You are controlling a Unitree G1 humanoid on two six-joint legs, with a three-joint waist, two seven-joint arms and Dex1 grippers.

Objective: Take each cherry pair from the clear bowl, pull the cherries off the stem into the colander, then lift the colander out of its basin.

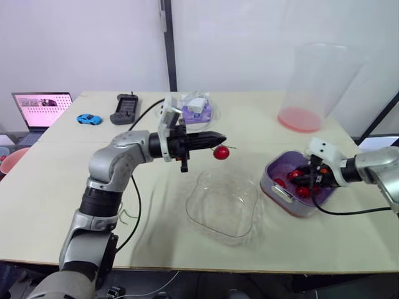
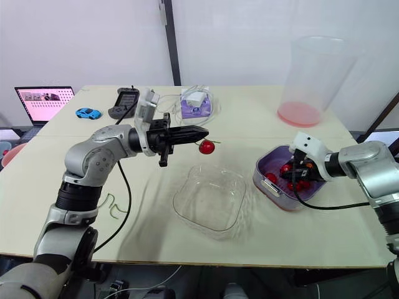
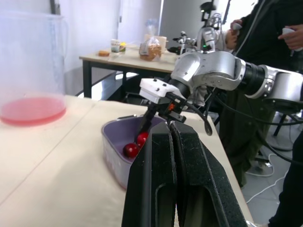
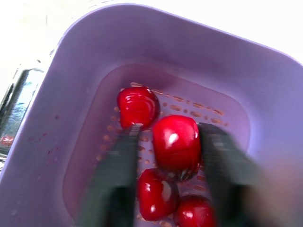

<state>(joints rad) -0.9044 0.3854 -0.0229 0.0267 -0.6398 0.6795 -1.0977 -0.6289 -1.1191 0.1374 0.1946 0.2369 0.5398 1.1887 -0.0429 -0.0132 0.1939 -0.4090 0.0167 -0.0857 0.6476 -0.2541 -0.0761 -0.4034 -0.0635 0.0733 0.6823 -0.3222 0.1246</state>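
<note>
Right wrist view shows the right end effector (image 4: pixel 169 130) down in the purple colander (image 4: pixel 189 101), fingers (image 4: pixel 113 179) spread either side of a cherry (image 4: pixel 175 144) among others, so it ought to rise straight out, while the left end effector (image 1: pixel 219 138), clenched on the stem (image 1: pixel 228 147), holds its dangling cherry (image 1: pixel 221 152) above the worktop (image 1: pixel 62 187).

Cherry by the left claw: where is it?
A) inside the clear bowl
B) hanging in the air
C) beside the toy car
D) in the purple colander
B: the cherry hangs in the air from the tip of the left claw, which is shut on its stem, above the table.
</note>
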